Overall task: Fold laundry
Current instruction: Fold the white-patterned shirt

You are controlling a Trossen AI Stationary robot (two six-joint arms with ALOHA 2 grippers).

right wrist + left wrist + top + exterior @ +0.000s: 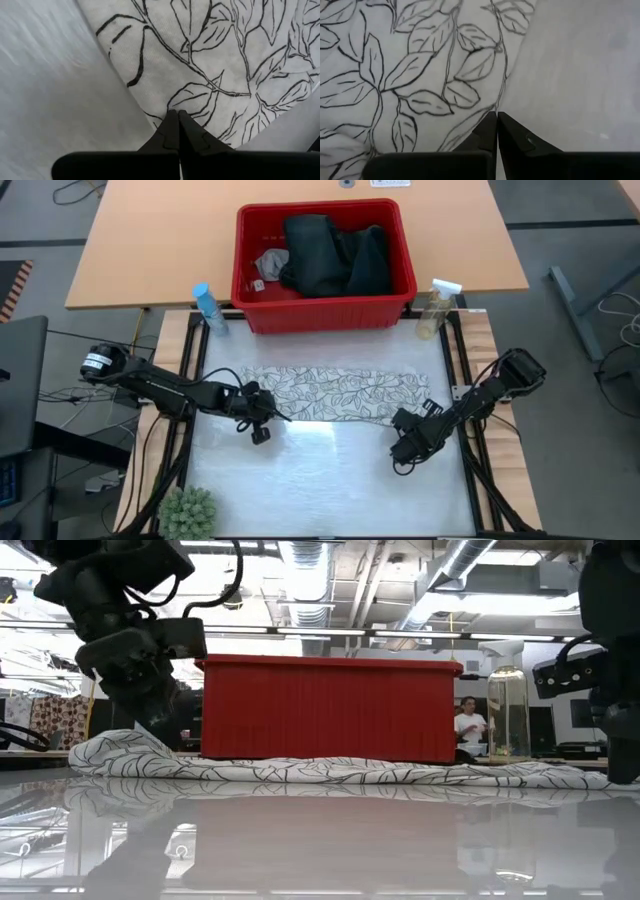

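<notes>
The worktop (330,480) is seen from above with one red basket (325,315) at its far side, taken here as the landmark. In front of the basket, one white leaf-print cloth (340,392) is spread in a long band parallel to the basket's front wall. Inside the basket, one heap of dark denim (335,255) is piled, and one small grey cloth (270,262) is tucked at its left end. Three laundry pieces are thus counted, two of them not yet taken out.

Two arms are counted. The left hand (262,423) is set at the near left corner of the printed cloth, its fingers pressed together on the hem, as the left wrist view shows. The right hand (405,442) is set at the near right corner, fingers likewise closed, apparently pinching the edge.

The printed cloth is judged light, limp and thin; it would likely drape and slide on the glossy worktop, so it is best taken by its corners. The denim is judged heavier and stiffer, best held at the waistband.

Beside the basket, one blue bottle (209,308) stands to the left and one spray bottle (437,308) to the right. One small plant (188,513) is placed well in front of the basket, on its left.
</notes>
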